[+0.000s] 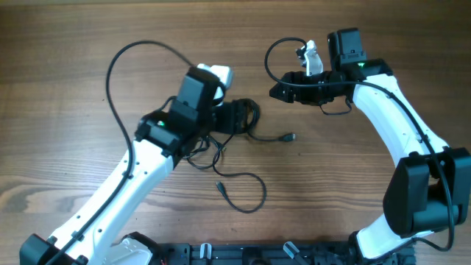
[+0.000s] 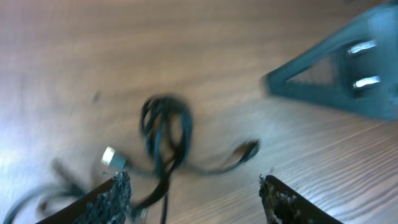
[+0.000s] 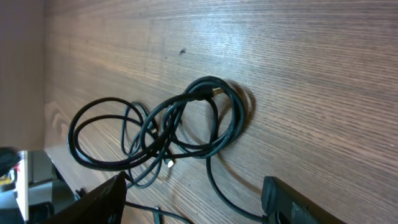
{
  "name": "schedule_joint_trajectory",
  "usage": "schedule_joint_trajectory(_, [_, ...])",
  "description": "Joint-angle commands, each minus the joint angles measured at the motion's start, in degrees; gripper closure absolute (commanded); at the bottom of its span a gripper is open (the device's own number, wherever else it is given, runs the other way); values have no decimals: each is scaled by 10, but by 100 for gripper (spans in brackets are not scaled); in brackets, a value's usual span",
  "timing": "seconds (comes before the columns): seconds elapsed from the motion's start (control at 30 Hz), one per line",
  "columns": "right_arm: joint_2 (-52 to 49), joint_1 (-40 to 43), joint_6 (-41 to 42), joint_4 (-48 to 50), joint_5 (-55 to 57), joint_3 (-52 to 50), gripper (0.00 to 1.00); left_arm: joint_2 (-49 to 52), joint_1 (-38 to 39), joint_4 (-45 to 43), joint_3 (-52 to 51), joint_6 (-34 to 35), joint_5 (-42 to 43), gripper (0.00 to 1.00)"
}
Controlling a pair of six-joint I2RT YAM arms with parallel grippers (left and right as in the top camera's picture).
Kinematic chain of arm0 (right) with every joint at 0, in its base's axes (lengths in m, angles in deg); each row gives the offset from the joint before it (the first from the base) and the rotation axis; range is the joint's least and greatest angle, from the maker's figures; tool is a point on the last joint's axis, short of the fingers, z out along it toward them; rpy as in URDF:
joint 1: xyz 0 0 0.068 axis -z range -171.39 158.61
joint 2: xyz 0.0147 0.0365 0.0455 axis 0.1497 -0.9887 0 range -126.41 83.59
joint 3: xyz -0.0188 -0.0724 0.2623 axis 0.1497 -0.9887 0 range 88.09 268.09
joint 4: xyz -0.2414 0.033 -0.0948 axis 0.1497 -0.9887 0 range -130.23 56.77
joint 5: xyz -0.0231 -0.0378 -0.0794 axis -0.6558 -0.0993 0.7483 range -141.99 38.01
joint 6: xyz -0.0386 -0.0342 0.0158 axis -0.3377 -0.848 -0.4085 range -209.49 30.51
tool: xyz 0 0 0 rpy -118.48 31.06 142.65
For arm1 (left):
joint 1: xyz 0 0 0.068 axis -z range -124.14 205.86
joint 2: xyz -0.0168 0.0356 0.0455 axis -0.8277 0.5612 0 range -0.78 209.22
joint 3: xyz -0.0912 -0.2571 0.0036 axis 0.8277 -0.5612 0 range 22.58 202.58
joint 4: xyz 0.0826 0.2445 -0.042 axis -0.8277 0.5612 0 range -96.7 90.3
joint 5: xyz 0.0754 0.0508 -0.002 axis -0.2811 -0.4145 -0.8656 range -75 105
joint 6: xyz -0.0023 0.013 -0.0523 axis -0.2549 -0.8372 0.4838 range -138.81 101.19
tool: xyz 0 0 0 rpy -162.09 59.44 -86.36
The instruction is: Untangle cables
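Looped cables [image 3: 158, 134] — bare wooden table [image 3: 311, 56]

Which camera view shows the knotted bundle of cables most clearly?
The right wrist view: the cable bundle lies sharp and uncovered, its loops easy to follow. In the overhead view the left arm hides part of it. The left wrist view shows it only blurred.

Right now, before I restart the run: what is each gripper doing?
Left gripper: open, nothing gripped.
Right gripper: open, nothing gripped.
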State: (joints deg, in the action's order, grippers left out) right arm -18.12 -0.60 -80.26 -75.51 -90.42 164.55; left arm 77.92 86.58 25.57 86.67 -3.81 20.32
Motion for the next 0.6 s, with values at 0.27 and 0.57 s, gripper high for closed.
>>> schedule_joint_trajectory(0.27, [-10,148,16,43,-131,-2,27,234,22,5,153,-193,-46,27])
schedule_joint_trajectory(0.57, [-10,145,-3,36,-125,-2,24,310,19,49,153,-253,-95,42])
